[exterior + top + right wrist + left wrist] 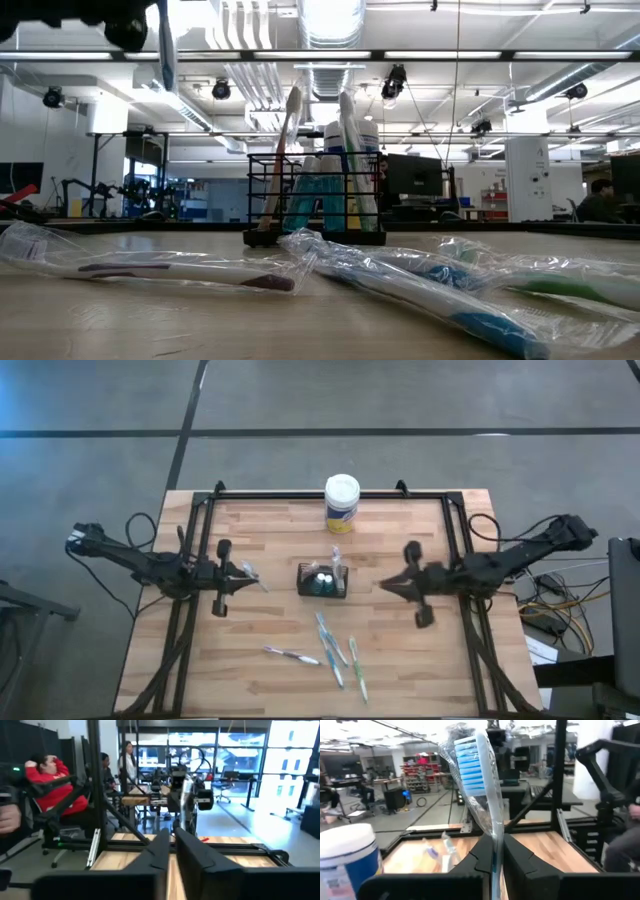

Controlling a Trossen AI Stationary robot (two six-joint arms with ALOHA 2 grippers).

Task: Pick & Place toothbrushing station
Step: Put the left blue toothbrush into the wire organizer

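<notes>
We find left gripper (492, 857) left of caddy (322, 581), clamped on wrapped blue toothbrush (472, 767). Right gripper (388, 586) right of caddy, fingers closed, empty. Caddy mid-table; loose toothbrushes (335, 650) lie nearer front edge.

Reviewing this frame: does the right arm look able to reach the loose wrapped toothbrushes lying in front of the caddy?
Probably yes. The right gripper hangs shut and empty beside the caddy, with bare table between it and the wrapped toothbrushes. The left gripper, holding its own toothbrush, is on the far side.
</notes>
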